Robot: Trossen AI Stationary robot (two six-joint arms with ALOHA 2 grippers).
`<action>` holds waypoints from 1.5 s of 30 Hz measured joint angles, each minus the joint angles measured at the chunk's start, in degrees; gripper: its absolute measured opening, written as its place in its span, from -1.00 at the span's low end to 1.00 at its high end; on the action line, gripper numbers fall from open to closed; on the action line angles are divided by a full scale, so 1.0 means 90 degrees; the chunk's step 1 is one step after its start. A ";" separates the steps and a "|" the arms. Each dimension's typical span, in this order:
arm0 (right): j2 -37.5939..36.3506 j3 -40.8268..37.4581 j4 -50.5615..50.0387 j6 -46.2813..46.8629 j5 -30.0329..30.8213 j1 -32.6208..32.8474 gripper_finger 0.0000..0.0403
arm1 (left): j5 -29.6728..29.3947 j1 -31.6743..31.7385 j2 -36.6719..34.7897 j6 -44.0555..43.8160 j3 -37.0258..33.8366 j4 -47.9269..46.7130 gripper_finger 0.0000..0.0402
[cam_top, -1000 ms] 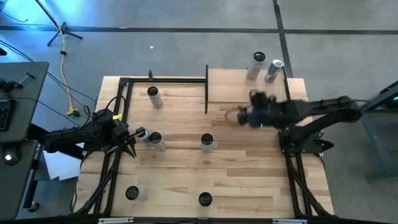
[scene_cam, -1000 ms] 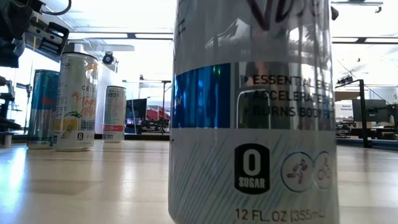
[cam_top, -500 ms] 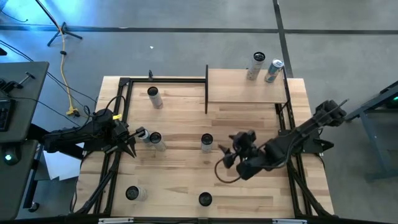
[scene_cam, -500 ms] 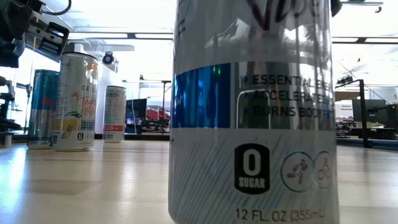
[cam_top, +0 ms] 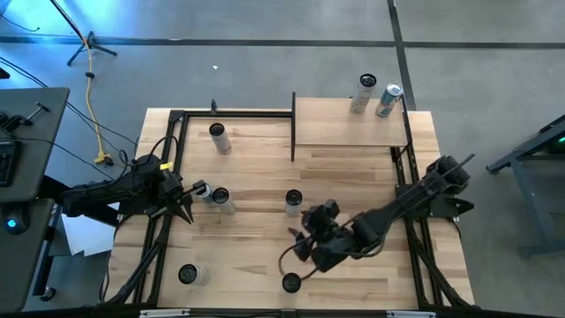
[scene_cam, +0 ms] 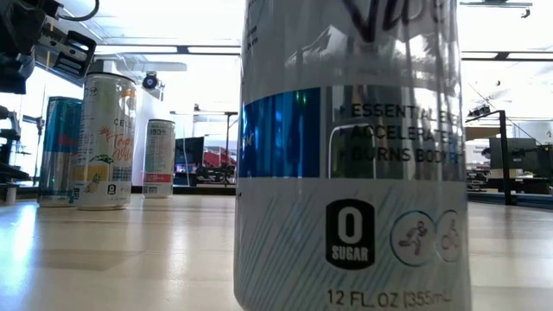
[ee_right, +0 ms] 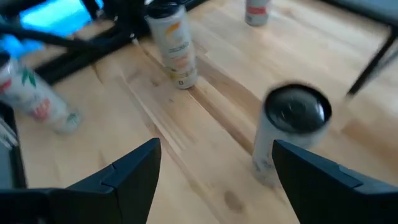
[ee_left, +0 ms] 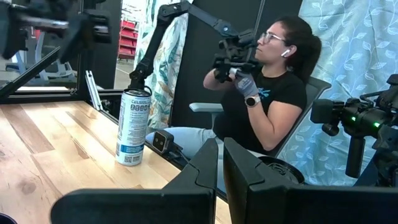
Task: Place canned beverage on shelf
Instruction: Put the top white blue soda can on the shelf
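High view: right gripper hangs over the table's near middle, between two cans; the centre can stands just beyond it, the front can just before it. Shelf lies well apart and carries two cans. Risk: a close approach could topple either neighbour. Left gripper waits at the left edge.

Low view: front can fills the frame.

Left wrist view: left fingers together, empty.

Right wrist view: right fingers spread wide, the centre can ahead by the right-hand one, untouched.
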 joint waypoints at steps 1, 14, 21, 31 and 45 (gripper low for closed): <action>0.0164 0.0356 -0.0357 -0.0158 -0.0001 0.0000 0.45 | 0.0000 0.0001 0.0000 -0.0001 0.0000 0.0000 -0.98; 0.1663 0.2862 -0.3656 -0.0141 -0.1350 0.0022 0.45 | 0.0000 0.0001 -0.0001 -0.0001 0.0000 0.0000 -0.98; 0.1658 0.2869 -0.3946 -0.0516 -0.0658 -0.0060 0.45 | 0.0000 0.0002 -0.0002 -0.0001 0.0000 0.0000 -0.98; 0.1649 0.2869 -0.4154 -0.0983 -0.0662 -0.0585 0.45 | 0.0000 0.0000 -0.0001 -0.0001 0.0000 0.0000 -0.98; 0.1529 0.2869 -0.3775 -0.2313 -0.2849 -0.2452 0.45 | 0.0000 0.0000 -0.0002 -0.0001 0.0000 0.0002 -0.98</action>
